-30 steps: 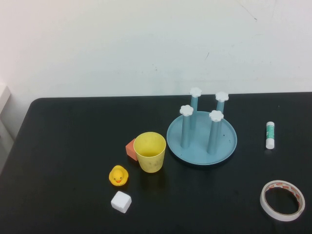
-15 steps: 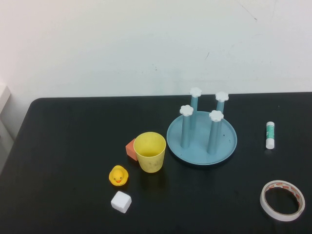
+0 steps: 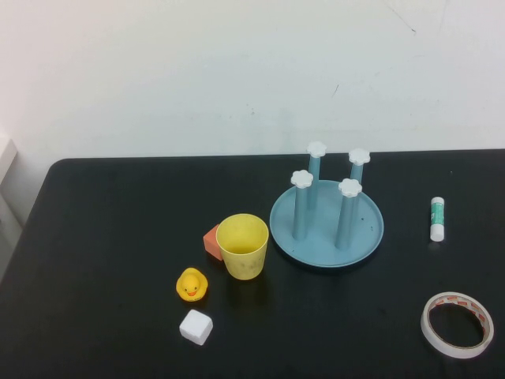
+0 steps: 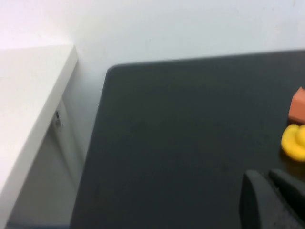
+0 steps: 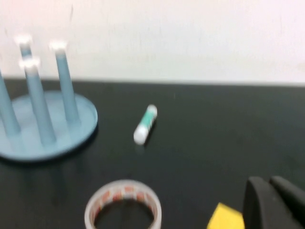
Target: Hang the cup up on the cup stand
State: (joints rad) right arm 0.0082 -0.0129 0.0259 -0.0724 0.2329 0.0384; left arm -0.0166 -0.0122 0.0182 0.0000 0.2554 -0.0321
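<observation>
A: Table (image 3: 110, 237) is black, wall behind white. Where does the cup (image 3: 243, 246) sit?

B: Upright, mouth up, a little left of table centre in the high view. Nothing holds it. It stands on the table, not on any post.

A: And the cup stand (image 3: 327, 215)?

B: At about 2 o'clock from the cup, just beside it, the dish rim close to the cup's side, though I cannot tell if they touch. Four blue posts upright, each with a white flower cap, all bare.

A: Clutter near the cup?

B: Orange block (image 3: 211, 240) at 9 o'clock, partly hidden behind the cup. Yellow duck (image 3: 192, 285) at 8 o'clock, near. White cube (image 3: 196, 327) at 7 o'clock, further out, just beyond the duck.

A: Right side of the table?

B: Glue stick (image 3: 437, 219) lying at 3 o'clock from the stand, apart from it. Tape roll (image 3: 457, 324) flat at 5 o'clock from the stand, near the table's front edge.

A: Grippers?

B: Neither shows in the high view. Left gripper (image 4: 274, 198) appears in its wrist view, well above the table's left part, fingers together, holding nothing; duck and orange block lie ahead of it. Right gripper (image 5: 274, 200) appears in its wrist view, fingers together, empty, over the right part, with the tape roll, glue stick and stand ahead. A yellow scrap (image 5: 225, 218) lies by it; cannot tell what it is.
</observation>
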